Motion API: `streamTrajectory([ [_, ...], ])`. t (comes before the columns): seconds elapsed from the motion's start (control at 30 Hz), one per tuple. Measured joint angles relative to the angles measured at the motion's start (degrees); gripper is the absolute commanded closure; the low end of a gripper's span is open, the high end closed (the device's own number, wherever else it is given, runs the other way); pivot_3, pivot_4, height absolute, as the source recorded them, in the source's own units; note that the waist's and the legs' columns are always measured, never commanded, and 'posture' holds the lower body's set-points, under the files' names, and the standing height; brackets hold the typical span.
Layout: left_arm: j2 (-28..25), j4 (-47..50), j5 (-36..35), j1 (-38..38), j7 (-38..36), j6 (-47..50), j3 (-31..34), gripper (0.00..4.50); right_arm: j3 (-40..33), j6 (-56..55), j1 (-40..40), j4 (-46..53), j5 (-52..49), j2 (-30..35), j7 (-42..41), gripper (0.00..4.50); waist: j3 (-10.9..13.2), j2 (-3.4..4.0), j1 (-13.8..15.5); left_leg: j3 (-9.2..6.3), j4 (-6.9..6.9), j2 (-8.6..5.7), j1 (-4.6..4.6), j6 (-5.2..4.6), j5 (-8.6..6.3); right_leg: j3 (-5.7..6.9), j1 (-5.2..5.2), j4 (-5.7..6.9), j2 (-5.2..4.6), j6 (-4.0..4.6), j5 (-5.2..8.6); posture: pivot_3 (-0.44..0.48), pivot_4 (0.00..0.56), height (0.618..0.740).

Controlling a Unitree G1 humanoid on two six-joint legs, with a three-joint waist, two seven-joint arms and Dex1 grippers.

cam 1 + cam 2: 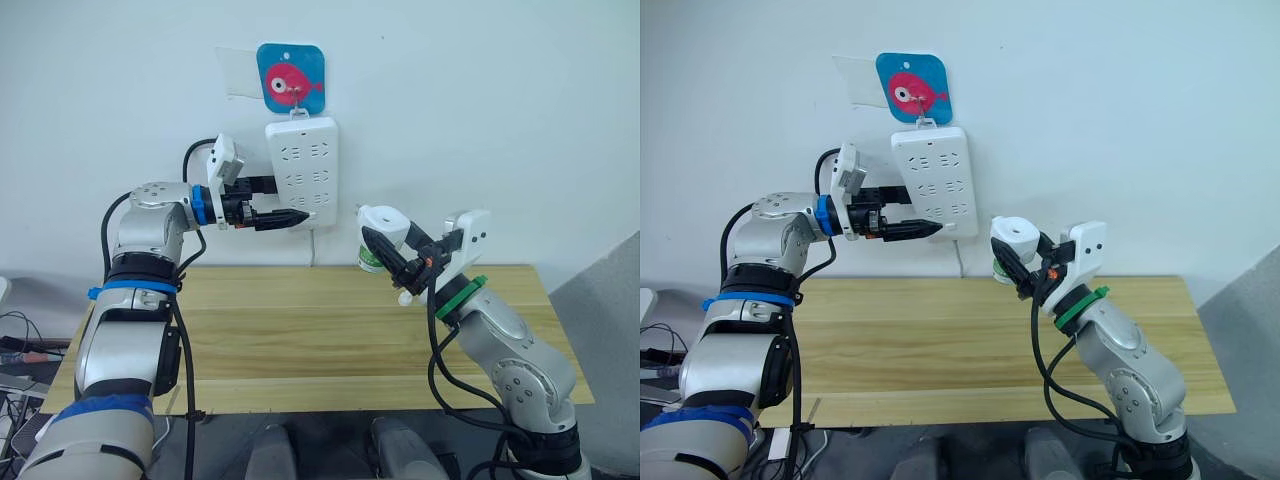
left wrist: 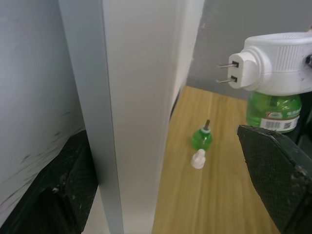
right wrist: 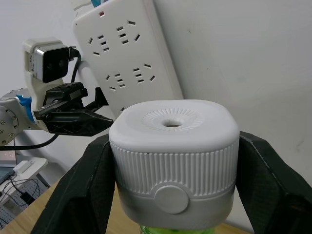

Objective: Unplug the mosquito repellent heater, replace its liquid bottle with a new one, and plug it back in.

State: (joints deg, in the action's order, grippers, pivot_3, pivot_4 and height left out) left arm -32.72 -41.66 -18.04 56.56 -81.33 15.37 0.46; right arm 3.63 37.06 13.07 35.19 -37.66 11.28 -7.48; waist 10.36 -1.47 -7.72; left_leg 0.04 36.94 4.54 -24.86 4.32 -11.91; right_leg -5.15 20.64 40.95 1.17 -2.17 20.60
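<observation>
— White strip hangs on the wall; what is the left gripper doing at it?
— It sits low on the strip's left edge, its black fingers straddling that edge, spread apart, one on each side. I judge it is steadying the strip.
— And the heater?
— Off the strip, held in the air above the table, to the right of the strip and a little lower. The right gripper is clamped on its ribbed sides, vent hole facing up toward the wrist camera. A green bottle with a label hangs under it.
— Which way do the prongs point?
— Toward the strip and the left arm, roughly level. The heater must travel leftward and up, prongs first, to meet a socket; the right arm alone carries it.
— Anything on the table?
— A small green bottle with its wick bare, and a white cap just beside it, lying below the right gripper.
</observation>
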Motion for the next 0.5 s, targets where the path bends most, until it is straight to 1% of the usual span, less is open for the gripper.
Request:
streamTrajectory([
  [0.1,0.3,0.7,-0.2,0.0,0.1,1.8,0.4,0.56,0.4,0.0,0.8,0.0,0.3,-0.1,-0.1,1.47,0.0,0.0,-0.4,0.0,0.0,0.0,0.0,0.03,0.02,-0.01,0.0,0.01,0.0,0.0,0.0,-0.176,0.129,0.74],
  [0.27,0.2,0.8,-1.2,0.0,0.7,4.5,2.0,2.13,1.6,0.7,1.7,-0.1,0.6,0.0,-1.1,1.47,0.0,0.0,-0.6,0.0,0.03,0.0,0.01,-0.15,-0.08,-0.03,0.0,0.08,0.01,0.0,0.0,-0.171,0.131,0.74],
  [0.37,0.1,1.3,-1.9,0.0,0.9,6.5,2.5,3.05,2.8,2.6,4.1,-0.6,0.5,-0.2,-1.1,1.47,0.0,0.0,-0.8,-0.02,0.03,0.01,0.02,-0.14,-0.07,-0.02,0.0,0.1,0.01,0.0,0.0,-0.169,0.134,0.74],
  [0.4,0.1,1.4,-1.9,0.0,0.9,6.7,2.4,3.19,3.0,2.9,4.6,-0.6,0.5,-0.4,-1.1,1.47,0.0,0.0,-0.8,-0.02,0.03,0.01,0.02,-0.14,-0.07,-0.02,0.0,0.1,0.01,0.0,0.0,-0.169,0.133,0.74],
  [0.5,0.2,1.9,-2.2,0.0,1.8,7.9,2.5,3.18,3.4,4.6,6.3,-1.4,0.4,-1.5,-1.0,1.47,0.0,0.0,-0.8,-0.03,0.03,0.01,0.02,-0.12,-0.06,-0.02,0.01,0.1,0.01,0.0,0.0,-0.169,0.134,0.74],
])
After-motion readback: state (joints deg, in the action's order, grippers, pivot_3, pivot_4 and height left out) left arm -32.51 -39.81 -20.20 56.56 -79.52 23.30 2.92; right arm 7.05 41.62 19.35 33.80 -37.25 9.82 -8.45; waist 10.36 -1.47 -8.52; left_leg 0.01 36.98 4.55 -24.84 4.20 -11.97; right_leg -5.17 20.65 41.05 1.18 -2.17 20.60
